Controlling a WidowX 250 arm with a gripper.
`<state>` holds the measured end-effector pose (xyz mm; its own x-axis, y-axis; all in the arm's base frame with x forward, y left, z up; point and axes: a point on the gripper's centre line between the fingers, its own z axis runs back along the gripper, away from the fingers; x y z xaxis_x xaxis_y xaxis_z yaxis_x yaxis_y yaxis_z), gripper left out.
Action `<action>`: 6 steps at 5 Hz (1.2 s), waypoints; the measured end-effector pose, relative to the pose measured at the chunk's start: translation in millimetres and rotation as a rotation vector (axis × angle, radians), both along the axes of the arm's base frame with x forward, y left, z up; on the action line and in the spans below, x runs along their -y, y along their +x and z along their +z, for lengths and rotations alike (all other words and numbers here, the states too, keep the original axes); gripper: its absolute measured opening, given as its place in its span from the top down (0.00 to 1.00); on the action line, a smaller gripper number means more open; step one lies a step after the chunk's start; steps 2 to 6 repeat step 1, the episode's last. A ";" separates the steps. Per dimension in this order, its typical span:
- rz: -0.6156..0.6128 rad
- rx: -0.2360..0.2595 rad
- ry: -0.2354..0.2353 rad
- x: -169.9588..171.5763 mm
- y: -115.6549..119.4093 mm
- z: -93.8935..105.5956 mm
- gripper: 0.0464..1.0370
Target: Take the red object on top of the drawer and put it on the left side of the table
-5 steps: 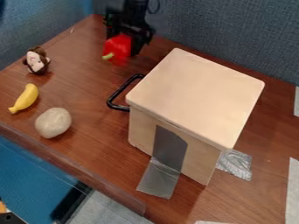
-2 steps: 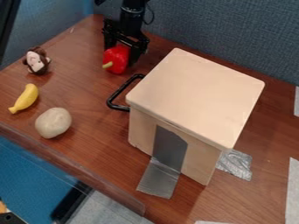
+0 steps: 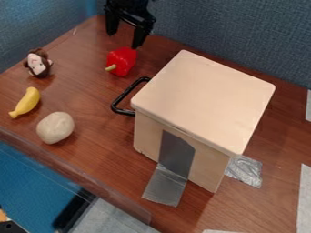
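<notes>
Two blue panels (image 3: pixel 237 41) meet at the brown wooden table's (image 3: pixel 91 159) far corner.

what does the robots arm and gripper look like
The arm is black, though little more than its lower end shows at the top edge of the camera view. The gripper is black too, with two long, straight, blocky fingers joined by a wide crosspiece. I can make out no coloured markings on either.

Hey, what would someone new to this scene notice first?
Probably the big pale wooden box with a black handle, right of centre. Next, the bright red pepper on the brown table, beyond the handle, with the black gripper open just behind it.
</notes>
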<state>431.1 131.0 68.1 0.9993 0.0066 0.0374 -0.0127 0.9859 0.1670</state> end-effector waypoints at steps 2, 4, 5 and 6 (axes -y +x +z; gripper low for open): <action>-0.010 0.035 -0.004 6.1 -8.4 22.5 0.04; -0.010 0.035 -0.004 6.1 -8.4 22.5 0.04; -0.010 0.035 -0.004 6.1 -8.4 22.5 0.04; -0.010 0.035 -0.004 6.1 -8.4 22.5 0.04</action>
